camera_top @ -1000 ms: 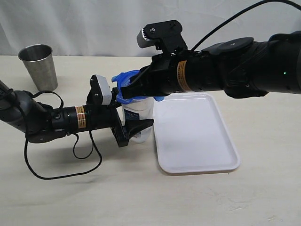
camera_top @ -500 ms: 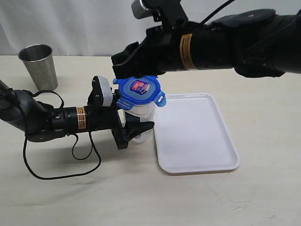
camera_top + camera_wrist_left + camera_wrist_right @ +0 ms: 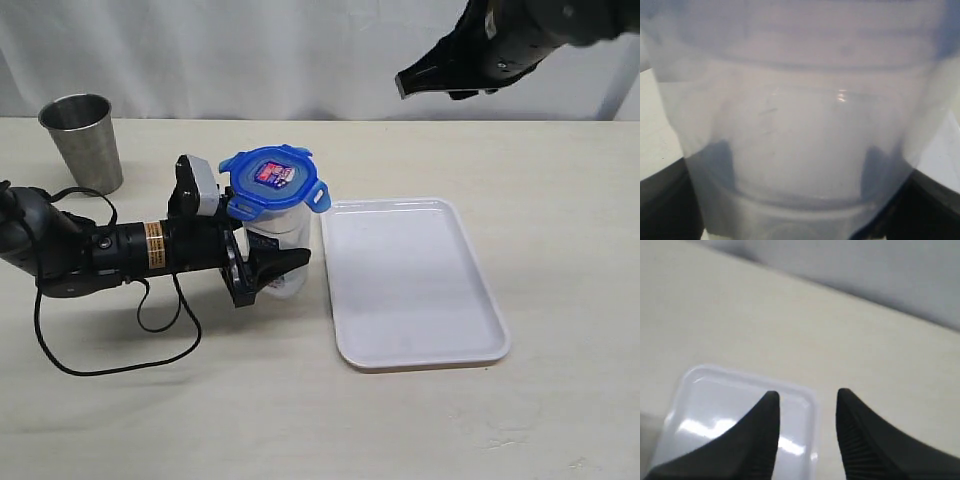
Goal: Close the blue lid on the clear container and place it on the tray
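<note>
Gripping the clear container (image 3: 283, 226) is the left gripper (image 3: 272, 262): jaws closed on its lower body from both sides, one black finger (image 3: 285, 263) across the front. In the left wrist view the container wall fills the frame, dark fingers at both lower corners. Container stands upright on the table (image 3: 300, 420), just beside the tray (image 3: 415, 350), off its left edge, not on it.

Blue lid (image 3: 272, 180) sits on top of the container, slightly tilted, side flaps sticking outward. Small label on the lid top is red, white and blue; writing too small to read. Side label of the container is mostly hidden by the gripper, only a bit of blue print shows, unreadable.

Yellow band label (image 3: 153, 246) on the left arm has dark print, not legible.

Right gripper (image 3: 806, 395) is raised high at the back right, well apart from the container. Its fingers are spread with nothing between them; below them a tray corner shows in the right wrist view.

Steel cup (image 3: 82, 140) stands far left at the back, no markings visible.
</note>
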Robot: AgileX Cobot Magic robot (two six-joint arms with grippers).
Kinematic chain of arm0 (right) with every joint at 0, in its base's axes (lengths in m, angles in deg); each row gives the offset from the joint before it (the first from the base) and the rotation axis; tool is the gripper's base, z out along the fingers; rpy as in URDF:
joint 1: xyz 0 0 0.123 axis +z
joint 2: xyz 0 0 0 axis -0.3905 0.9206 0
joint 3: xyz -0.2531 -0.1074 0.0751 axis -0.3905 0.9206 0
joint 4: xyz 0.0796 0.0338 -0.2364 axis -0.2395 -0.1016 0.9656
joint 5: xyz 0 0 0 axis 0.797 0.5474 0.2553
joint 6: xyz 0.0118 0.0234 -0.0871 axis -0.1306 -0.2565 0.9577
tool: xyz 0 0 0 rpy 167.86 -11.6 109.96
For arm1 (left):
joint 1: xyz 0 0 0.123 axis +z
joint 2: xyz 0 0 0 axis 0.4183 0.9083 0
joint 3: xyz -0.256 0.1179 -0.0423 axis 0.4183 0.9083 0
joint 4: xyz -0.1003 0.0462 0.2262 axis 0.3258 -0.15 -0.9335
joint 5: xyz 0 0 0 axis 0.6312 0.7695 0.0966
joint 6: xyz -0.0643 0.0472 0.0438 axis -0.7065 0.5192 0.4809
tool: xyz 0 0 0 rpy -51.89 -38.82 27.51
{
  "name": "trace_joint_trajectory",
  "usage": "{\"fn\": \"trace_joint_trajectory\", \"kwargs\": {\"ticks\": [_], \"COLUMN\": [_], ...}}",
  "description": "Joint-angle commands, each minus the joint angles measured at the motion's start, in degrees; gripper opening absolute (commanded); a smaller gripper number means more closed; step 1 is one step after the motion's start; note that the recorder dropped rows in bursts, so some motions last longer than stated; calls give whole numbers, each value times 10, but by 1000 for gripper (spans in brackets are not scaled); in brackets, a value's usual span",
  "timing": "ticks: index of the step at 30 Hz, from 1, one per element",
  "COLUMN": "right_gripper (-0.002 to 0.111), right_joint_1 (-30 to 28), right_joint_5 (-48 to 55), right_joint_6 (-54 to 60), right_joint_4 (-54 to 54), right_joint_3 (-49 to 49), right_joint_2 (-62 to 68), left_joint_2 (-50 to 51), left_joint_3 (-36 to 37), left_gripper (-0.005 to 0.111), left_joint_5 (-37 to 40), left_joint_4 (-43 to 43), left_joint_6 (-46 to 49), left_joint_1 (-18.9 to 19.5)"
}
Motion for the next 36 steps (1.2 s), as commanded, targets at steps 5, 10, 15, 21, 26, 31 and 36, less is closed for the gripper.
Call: {"fn": "trace_joint_trajectory", "kwargs": {"ticks": [5, 10, 15, 21, 26, 31, 36], "right_gripper": [37, 41, 43, 43, 43, 43, 43], "right_joint_1": [-5, 91, 165, 189, 187, 188, 188], "right_joint_5": [134, 113, 98, 65, 65, 53, 74], "right_joint_6": [636, 576, 438, 424, 416, 416, 418], "right_joint_4": [-634, -504, -302, -297, -292, -292, -292], "right_joint_3": [-74, -80, -80, -80, -80, -80, -80], "right_joint_2": [3, 4, 21, 57, 79, 92, 97], "left_joint_2": [0, 0, 0, 0, 0, 0, 0], "left_joint_3": [-2, -3, -3, -3, -3, -3, -3], "left_gripper": [0, 0, 0, 0, 0, 0, 0], "left_joint_5": [-2, -2, -2, -2, -2, -2, -2], "left_joint_4": [-23, -21, -19, -19, -19, -19, -17], "left_joint_6": [9, 9, 9, 9, 9, 9, 8], "left_joint_1": [0, 0, 0, 0, 0, 0, 0]}}
